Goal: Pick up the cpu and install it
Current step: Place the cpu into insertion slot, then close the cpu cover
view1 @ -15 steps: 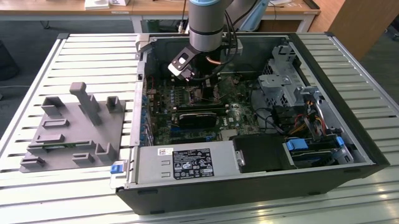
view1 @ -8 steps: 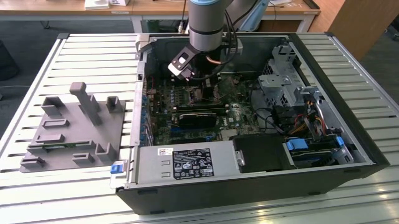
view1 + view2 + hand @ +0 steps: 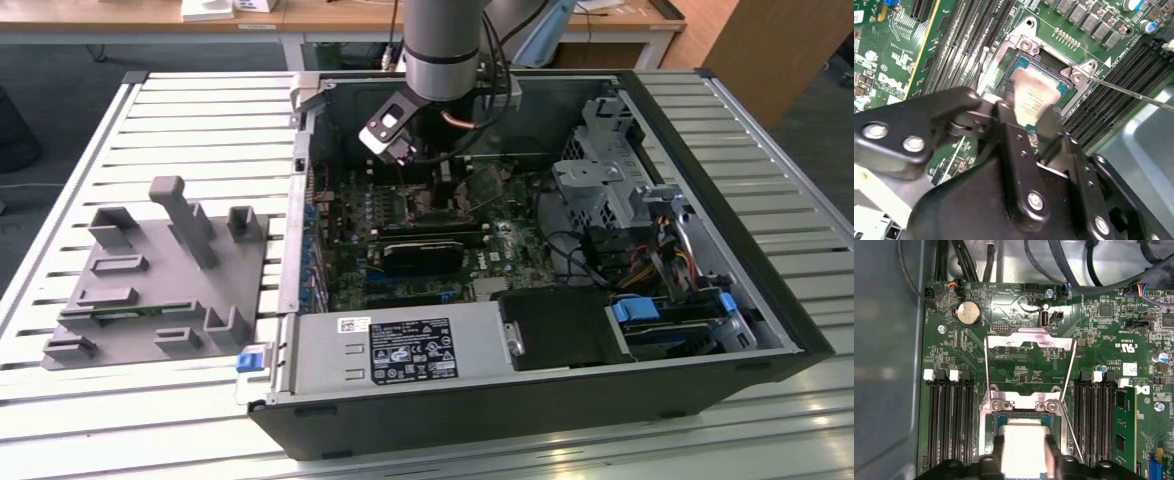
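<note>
The cpu [image 3: 1041,92] is a small square chip with a silver top, lying level over the open socket [image 3: 1026,46] on the green motherboard. My gripper [image 3: 1026,119] hangs straight above it, with one black finger [image 3: 1004,117] on each side and both against its edges. In the first wrist view the cpu [image 3: 1024,440] sits between the fingertips of the gripper [image 3: 1025,459], just below the socket's hinge screws. The socket's metal load plate [image 3: 1029,340] stands swung open. In the exterior view the gripper [image 3: 434,190] reaches down inside the computer case [image 3: 534,400].
A thin socket lever [image 3: 1134,95] sticks out beside the socket. Memory slots [image 3: 949,425] flank it on both sides. A power supply [image 3: 400,350], a drive cage [image 3: 601,180] and cables [image 3: 587,260] crowd the case. A grey pegged tray [image 3: 147,280] lies at the exterior view's left.
</note>
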You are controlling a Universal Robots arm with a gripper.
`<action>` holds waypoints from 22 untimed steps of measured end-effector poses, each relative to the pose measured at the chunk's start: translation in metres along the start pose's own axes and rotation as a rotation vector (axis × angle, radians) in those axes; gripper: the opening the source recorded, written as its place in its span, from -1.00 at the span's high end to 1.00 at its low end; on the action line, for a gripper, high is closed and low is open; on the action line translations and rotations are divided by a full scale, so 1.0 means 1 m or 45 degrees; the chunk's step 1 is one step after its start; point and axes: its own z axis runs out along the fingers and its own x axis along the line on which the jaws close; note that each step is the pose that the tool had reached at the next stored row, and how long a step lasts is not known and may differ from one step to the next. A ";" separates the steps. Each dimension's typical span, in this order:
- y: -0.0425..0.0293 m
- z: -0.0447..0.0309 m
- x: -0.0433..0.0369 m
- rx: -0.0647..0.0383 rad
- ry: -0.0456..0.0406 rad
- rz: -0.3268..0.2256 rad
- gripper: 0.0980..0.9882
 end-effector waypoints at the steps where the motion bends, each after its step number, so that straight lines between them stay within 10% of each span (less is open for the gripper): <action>1: 0.0000 -0.0004 0.0000 0.000 0.000 0.000 0.16; 9: 0.0001 -0.0023 0.0000 0.000 0.000 0.000 0.96; 22: 0.0004 -0.0095 -0.0001 0.000 0.000 0.000 0.98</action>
